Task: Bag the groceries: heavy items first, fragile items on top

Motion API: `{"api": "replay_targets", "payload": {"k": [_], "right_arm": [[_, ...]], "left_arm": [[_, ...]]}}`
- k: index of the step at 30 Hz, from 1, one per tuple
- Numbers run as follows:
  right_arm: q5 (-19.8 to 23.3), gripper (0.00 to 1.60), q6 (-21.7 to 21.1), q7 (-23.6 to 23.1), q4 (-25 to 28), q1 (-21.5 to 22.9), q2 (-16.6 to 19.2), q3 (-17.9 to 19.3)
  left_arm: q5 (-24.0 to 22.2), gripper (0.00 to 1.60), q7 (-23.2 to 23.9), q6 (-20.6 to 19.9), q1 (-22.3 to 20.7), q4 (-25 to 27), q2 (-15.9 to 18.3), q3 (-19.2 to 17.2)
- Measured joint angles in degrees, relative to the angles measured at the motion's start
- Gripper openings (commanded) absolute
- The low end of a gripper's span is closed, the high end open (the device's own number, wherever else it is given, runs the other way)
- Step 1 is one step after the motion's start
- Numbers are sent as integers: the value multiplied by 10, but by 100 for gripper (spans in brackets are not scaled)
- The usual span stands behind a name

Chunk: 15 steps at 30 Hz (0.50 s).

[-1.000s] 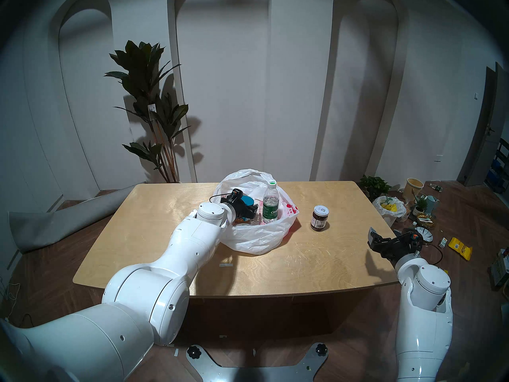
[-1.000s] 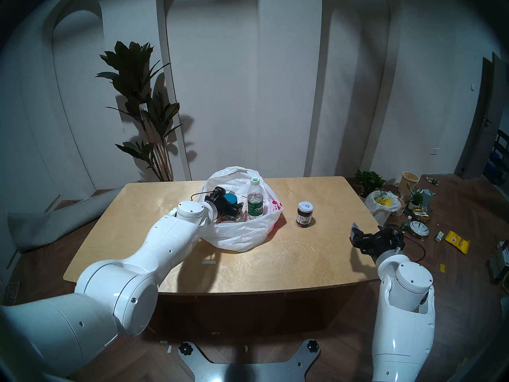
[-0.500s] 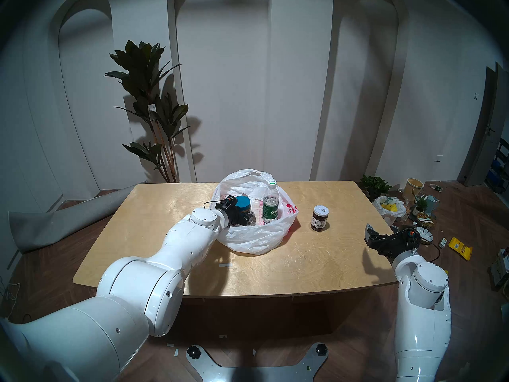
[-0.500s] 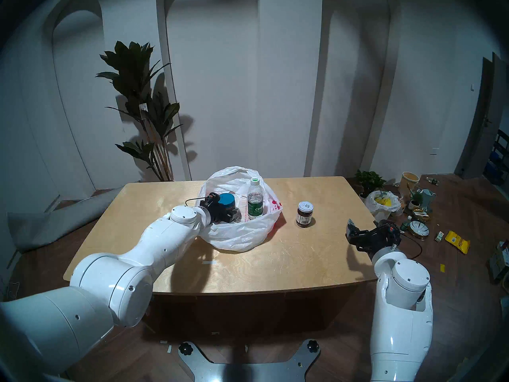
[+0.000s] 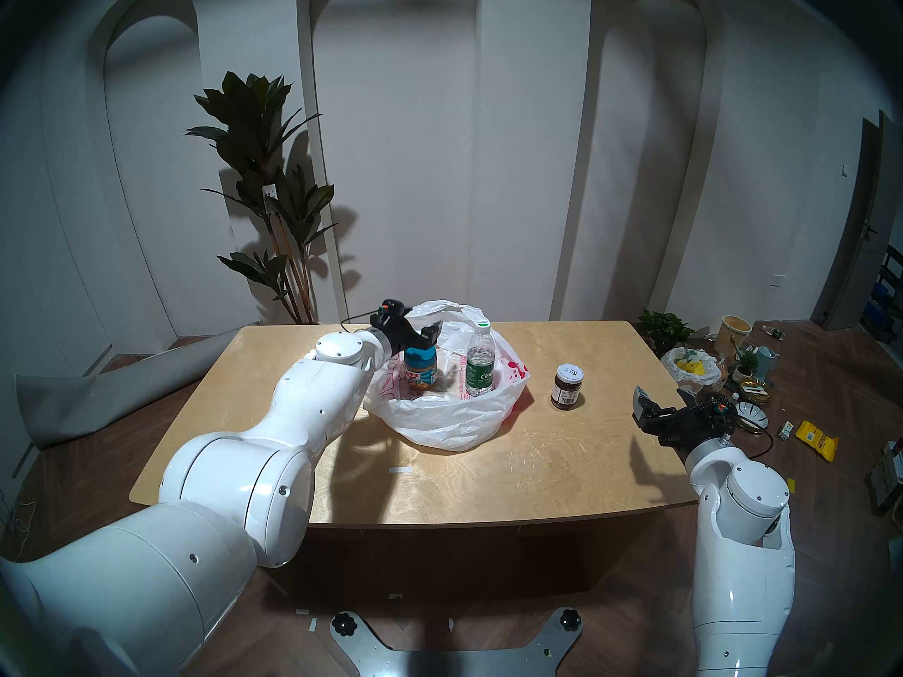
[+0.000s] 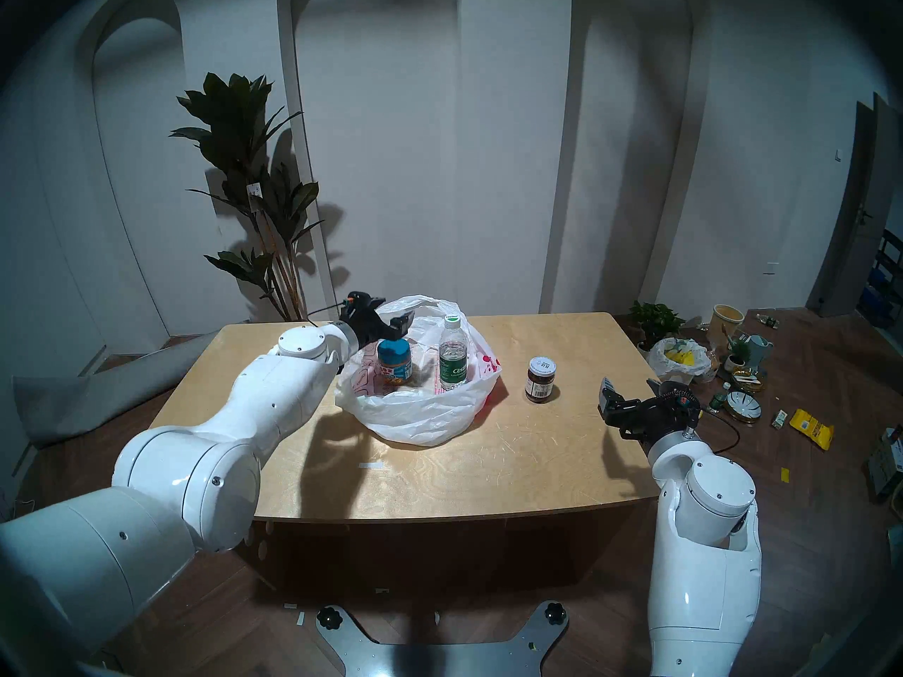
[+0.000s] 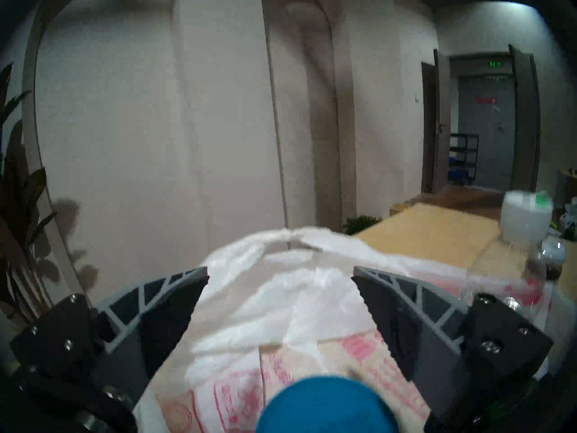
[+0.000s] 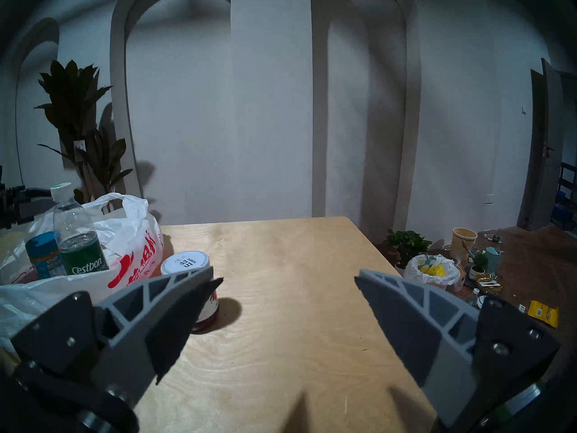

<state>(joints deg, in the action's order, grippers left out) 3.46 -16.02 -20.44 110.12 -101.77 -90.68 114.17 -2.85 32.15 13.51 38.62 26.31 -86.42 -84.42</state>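
Arched white panels backed the pale wooden worktop [image 5: 562,461], where the bag [image 5: 440,417] sagged open around the upright water bottle [image 5: 480,363] and blue-lidded jar [image 5: 420,372]. My left hand [image 5: 420,330] hung spread and empty just above that jar; a careless sweep could topple it. My right hand [image 5: 659,401], also spread, held nothing; the small dark jar [image 5: 567,386] stood on the worktop beside the bag. Thin film might snag. The bag's floor was hidden, and the left wrist view was blurred, perhaps from motion.

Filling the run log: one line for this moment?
left hand: open, above blue-lidded jar in bag | water bottle: bagged | dark jar: on table | right hand: open
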Motion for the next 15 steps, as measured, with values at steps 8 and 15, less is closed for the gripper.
{"api": "replay_targets", "payload": {"k": [8, 15], "right_arm": [[2, 160, 22, -2, -6, -14, -12, -12], [-9, 160, 29, 2, -55, 0, -10, -28]], "left_arm": [[-55, 160, 45, 30, 8, 47, 13, -50], [-57, 160, 20, 62, 33, 86, 58, -106]]}}
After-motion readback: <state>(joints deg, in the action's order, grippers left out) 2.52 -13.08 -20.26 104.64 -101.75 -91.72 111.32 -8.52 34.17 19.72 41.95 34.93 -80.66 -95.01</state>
